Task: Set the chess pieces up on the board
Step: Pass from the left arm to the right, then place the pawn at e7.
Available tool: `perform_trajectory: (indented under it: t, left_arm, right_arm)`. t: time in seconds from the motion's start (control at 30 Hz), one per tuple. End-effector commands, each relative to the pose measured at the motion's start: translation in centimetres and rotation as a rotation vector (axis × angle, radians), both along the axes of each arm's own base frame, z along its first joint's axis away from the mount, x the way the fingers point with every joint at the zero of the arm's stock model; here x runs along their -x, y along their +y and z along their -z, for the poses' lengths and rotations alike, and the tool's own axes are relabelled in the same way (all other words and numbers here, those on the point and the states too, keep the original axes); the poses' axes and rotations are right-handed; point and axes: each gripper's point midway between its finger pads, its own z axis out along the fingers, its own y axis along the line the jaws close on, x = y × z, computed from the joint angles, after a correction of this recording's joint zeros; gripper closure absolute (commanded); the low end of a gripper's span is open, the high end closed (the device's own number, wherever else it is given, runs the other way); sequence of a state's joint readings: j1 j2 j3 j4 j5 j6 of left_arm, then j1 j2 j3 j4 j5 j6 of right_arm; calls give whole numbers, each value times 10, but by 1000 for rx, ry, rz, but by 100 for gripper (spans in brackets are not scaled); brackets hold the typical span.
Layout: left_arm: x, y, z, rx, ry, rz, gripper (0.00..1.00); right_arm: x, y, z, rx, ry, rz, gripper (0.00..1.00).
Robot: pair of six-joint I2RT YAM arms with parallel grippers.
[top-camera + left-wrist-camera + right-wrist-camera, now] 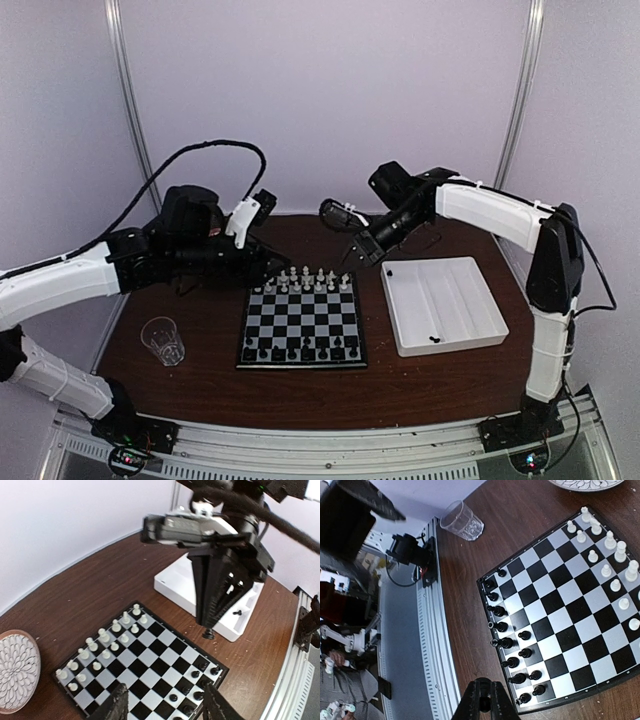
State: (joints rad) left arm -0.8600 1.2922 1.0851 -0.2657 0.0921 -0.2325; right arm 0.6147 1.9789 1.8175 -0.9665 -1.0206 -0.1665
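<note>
Being held in the clamped right gripper (pixel 207 624), a black piece (pixel 208 634) should next be lowered onto a vacant board (pixel 300 318) square (left gripper (pixel 165 697) is spread, moving).

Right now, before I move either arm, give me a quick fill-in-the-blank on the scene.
The white compartmented plastic tray holds two loose ___ chess pieces. Seen from above, the clear drinking glass stands ___ of the black-and-grey checked chessboard. The left gripper has its jaws ___. The small white chessmen line the board's ___ side, away from the robot.
Missing words: black; left; open; far.
</note>
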Motion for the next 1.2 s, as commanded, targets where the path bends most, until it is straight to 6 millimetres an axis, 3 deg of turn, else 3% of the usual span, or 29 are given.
perform_trajectory:
  t: [0.0,0.17,0.37,0.7,0.9,1.17]
  left_arm:
    - [-7,52,-13,-38,-96,-181,48]
    - [1,86,-29,-37,-142,-261,47]
    - [9,106,-35,-45,-158,-302,46]
    - [14,110,-24,-39,-133,-304,46]
    - [15,112,-20,-35,-131,-309,46]
    - [14,109,-15,-37,-125,-303,46]
  right_arm:
    - [20,12,27,174,-121,-115,91]
    - [34,38,44,271,-213,-202,91]
    - [45,67,75,380,-333,-291,91]
    - [43,100,118,473,-440,-341,90]
    - [39,100,141,549,-492,-365,90]
    - [35,102,151,566,-501,-362,91]
